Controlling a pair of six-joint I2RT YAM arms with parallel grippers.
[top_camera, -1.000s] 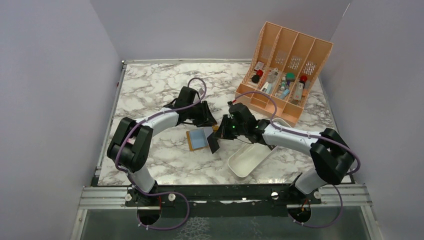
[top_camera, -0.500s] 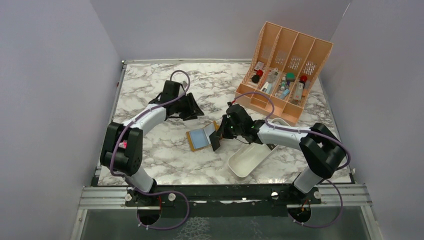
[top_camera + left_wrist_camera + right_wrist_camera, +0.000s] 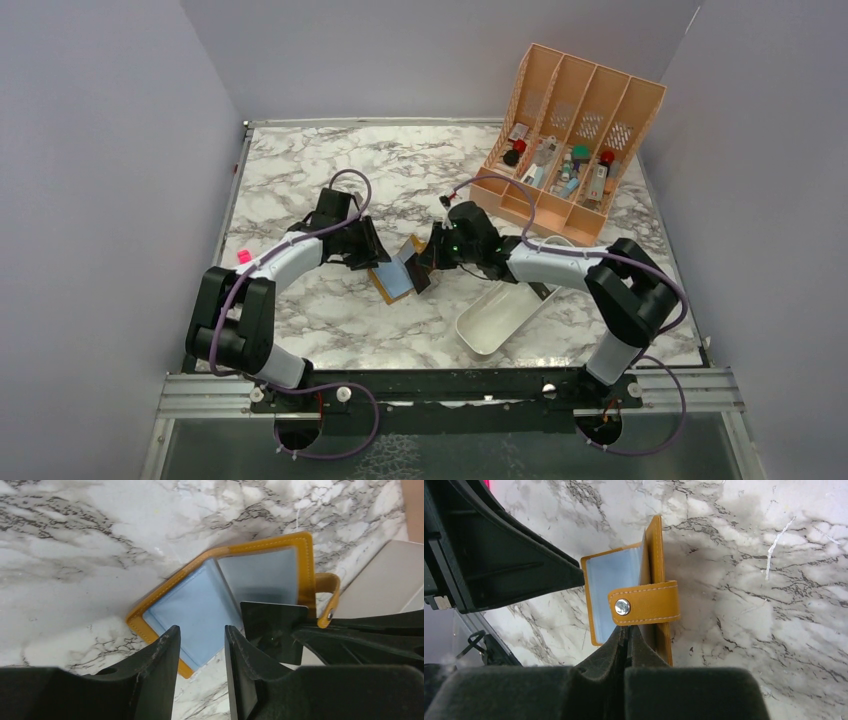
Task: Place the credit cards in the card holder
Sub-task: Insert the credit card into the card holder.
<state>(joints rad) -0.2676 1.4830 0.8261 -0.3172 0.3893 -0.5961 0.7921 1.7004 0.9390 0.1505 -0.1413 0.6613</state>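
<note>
The left gripper (image 3: pixel 201 629) closes back in across the marble table (image 3: pixel 300 170), its fingers narrowly parted and empty above the open card holder (image 3: pixel 395 278). A pale blue card (image 3: pixel 192 612) sits pocketed. The right gripper (image 3: pixel 626 632), pinched tight, holds a dark sheet (image 3: pixel 272 630) at the holder's edge, so insertion looks under way.

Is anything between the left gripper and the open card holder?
Nothing visible. The open left gripper hangs right by the near corner of the card holder. The right gripper is shut on a dark sheet by its far cover, out of that path.
</note>
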